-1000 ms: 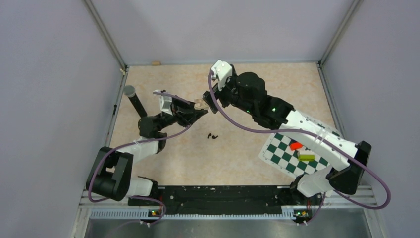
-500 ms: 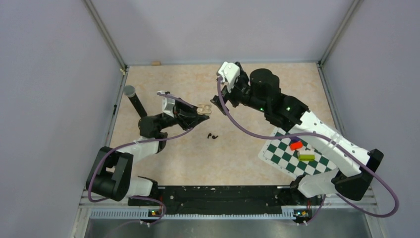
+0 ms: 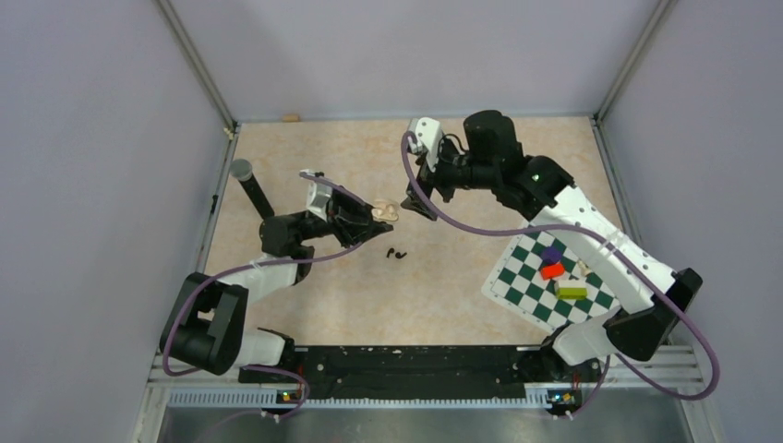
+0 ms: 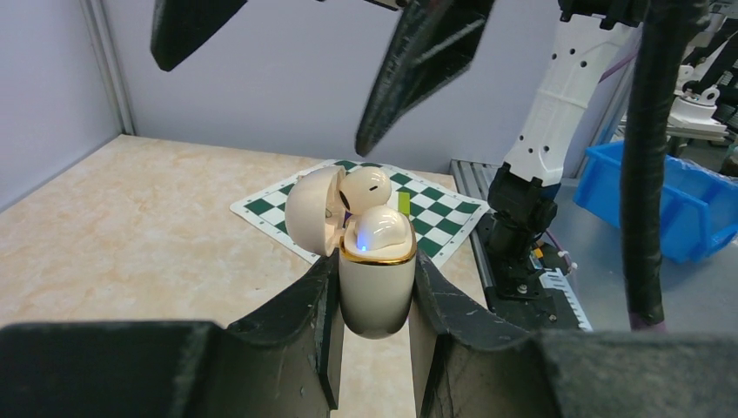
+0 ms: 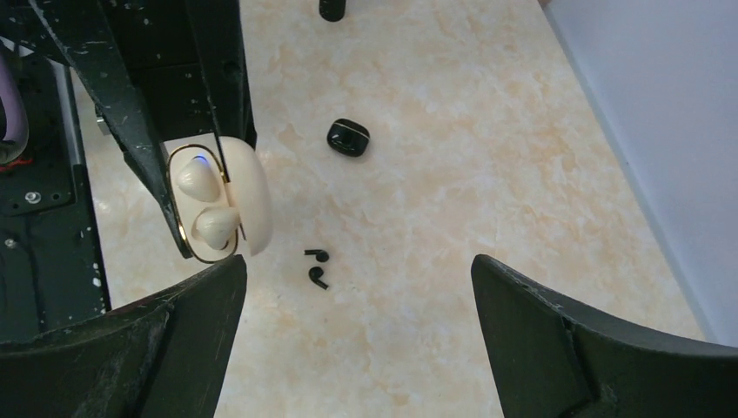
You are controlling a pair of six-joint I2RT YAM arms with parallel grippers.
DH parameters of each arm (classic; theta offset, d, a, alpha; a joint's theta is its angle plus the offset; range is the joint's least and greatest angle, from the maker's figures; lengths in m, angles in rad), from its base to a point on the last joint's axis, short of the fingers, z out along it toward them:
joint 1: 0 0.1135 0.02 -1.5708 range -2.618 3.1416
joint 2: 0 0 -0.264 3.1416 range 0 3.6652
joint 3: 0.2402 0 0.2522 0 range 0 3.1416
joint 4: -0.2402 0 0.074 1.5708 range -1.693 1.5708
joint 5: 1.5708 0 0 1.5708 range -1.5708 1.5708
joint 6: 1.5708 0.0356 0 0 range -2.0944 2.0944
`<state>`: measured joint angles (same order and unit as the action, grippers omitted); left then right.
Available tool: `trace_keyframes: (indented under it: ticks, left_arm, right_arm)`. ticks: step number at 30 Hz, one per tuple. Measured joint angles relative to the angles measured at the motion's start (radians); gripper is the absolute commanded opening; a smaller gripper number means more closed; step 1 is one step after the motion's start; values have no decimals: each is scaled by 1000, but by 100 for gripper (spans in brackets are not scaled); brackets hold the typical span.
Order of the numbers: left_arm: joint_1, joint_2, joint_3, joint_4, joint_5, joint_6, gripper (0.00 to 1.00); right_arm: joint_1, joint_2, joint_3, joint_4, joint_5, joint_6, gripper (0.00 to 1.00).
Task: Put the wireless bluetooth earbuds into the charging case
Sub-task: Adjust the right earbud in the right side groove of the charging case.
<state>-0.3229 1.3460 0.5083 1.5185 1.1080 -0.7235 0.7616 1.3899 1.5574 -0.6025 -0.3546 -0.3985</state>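
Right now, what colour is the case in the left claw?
Cream, gold-rimmed case; clearest from left wrist.

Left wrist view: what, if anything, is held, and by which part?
The left gripper clamps the cream charging case by the sides of its lower body, lid open. The right gripper is open, empty.

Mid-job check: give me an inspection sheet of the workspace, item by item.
Surface: beige marbled tabletop.
Job's things: cream charging case, lid open, blue light on, two cream earbuds seated in it; two black earbuds loose on the tabletop; black case closed, apart from them.
Clutter: chessboard mat with purple block, red block and green block; dark rod.
Grippers: left gripper shut on the cream charging case; right gripper open, empty.
Cables: purple cable along each arm.
Surroundings: lilac-grey walls; blue bin past the table.
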Motion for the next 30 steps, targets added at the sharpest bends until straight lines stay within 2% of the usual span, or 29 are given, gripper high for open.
trace_keyframes:
  ticks: [4,9,30]
  left_arm:
    - [-5,-3,0,0,11,-8,0]
    - [-13,-3,0,0,24,-12,0]
    - [-24,-14,0,0,47,-19,0]
  right_arm:
    - [-66,48,85,-64,-84,10,99]
    - [-79,79,147,-115,-147,10,99]
    - [-79,159,153,-176,-247,46,99]
